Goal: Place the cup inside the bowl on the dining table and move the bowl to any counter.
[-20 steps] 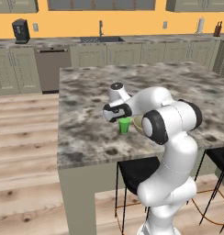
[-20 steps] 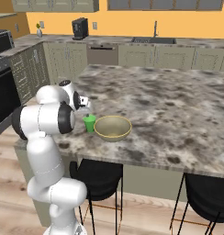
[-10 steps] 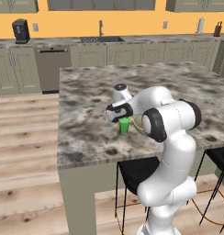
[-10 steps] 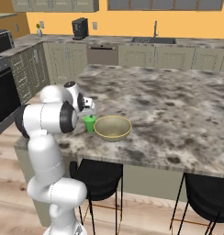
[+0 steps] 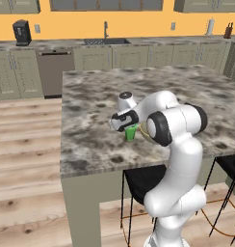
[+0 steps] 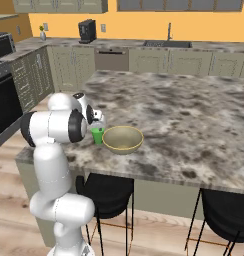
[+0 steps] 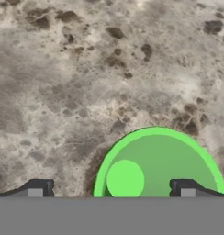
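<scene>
**One cup to be grasped: gripper poised above it on the table**

Left base view: the arm reaches over the near edge of the table (image 5: 90, 140). The gripper (image 5: 125, 123) hangs directly over the cup (image 5: 131, 133), which stands upright on the marble. The bowl (image 5: 143, 131) lies just beside the cup, mostly hidden by the arm.

Right base view: the cup (image 6: 97, 135) stands just beside the bowl (image 6: 123, 139), on the side nearer the arm; whether they touch cannot be told. The bowl is empty. The counter (image 6: 144, 46) runs along the far wall, well apart from the table (image 6: 194, 125).

Hand view: the camera looks straight down into the cup (image 7: 157, 165). The two fingertips (image 7: 36, 189) stand apart; the right one overlaps the cup's right-hand rim, so the cup sits off-centre between them.

Judged step: the first one, grasping the cup; nothing is held. The next move appears to call for centring the jaws on the cup, lowering them, and closing on its wall before lifting it into the bowl.
</scene>
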